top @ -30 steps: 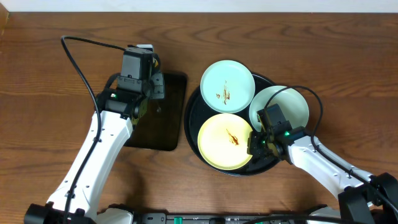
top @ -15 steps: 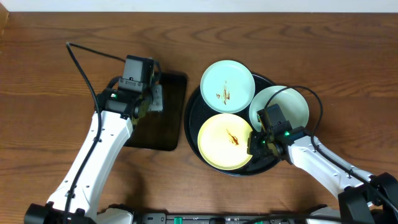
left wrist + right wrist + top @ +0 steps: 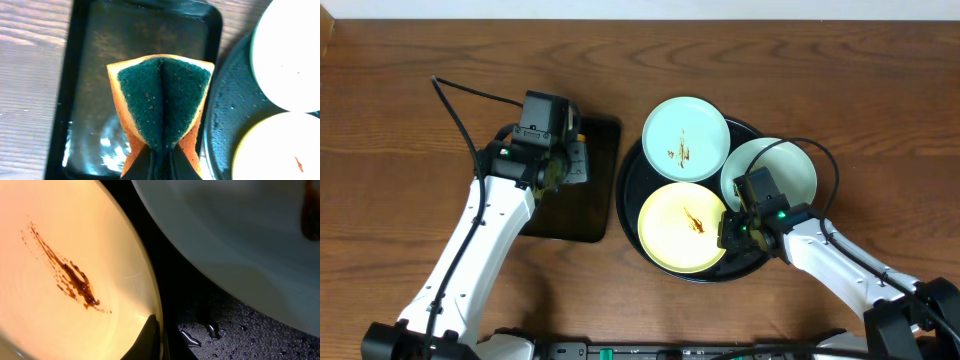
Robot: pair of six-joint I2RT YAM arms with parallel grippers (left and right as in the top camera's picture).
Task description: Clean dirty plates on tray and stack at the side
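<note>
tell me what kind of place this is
Probably a robot test bench, not a real kitchen: a wood-grain table, sauce-smeared plates on a round black tray, and a green-and-orange sponge over a small rectangular tray.

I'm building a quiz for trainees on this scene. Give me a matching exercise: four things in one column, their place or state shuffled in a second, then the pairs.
Things
1. sponge
2. yellow plate
3. rectangular tray
4. round tray

Place or state
A. holds three plates
B. rim in the right gripper
C. pinched by the left gripper
D. lies below the sponge, left of the plates

Pairs: 1-C, 2-B, 3-D, 4-A
</note>
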